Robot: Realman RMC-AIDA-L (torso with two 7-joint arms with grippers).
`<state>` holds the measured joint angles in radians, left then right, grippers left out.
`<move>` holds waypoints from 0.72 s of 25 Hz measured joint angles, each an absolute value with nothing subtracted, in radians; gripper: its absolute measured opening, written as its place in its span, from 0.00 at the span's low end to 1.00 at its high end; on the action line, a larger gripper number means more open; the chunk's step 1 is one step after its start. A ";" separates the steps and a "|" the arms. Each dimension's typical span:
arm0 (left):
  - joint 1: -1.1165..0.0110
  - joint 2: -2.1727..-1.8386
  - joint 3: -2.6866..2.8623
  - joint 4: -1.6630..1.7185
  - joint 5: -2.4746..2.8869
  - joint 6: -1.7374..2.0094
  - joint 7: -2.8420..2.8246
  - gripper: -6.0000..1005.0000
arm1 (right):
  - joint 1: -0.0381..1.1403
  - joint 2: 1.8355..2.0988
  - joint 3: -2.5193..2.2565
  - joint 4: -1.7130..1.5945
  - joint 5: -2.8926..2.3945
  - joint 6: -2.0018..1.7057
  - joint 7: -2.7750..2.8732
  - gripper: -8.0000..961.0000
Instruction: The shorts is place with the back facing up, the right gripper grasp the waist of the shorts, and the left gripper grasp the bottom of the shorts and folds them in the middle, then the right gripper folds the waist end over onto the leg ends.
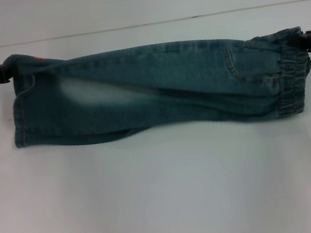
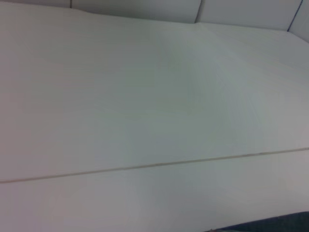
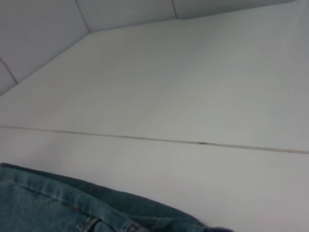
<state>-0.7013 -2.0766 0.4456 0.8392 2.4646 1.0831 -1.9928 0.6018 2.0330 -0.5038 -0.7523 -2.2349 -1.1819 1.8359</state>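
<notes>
The shorts are folded lengthwise into a long band stretched between both arms, hanging over the far half of the white bench. The left gripper is clenched on the bottom of the shorts and the right gripper pinches the waist — each holds only an upper corner. The long axis runs side to side, parallel to the bench's far edge, waist toward the right side. My worry: such shallow bites may slip under the denim's weight, or the lower layer may sag open and spoil the fold as the waist swings over.
</notes>
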 joint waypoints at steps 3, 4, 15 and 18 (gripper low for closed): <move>-0.686 -2.084 0.446 0.865 2.465 1.092 -2.000 0.08 | 0.600 2.035 -0.504 -0.756 -2.231 -1.195 1.832 0.06; -0.681 -2.084 0.445 0.870 2.465 1.099 -2.000 0.08 | 0.600 2.035 -0.503 -0.757 -2.227 -1.199 1.831 0.06; -0.610 -2.098 0.438 1.014 2.435 1.250 -2.015 0.10 | 0.572 2.040 -0.499 -0.763 -2.150 -1.292 1.817 0.06; -0.586 -2.098 0.437 1.047 2.413 1.286 -2.022 0.10 | 0.556 2.043 -0.497 -0.764 -2.117 -1.330 1.806 0.06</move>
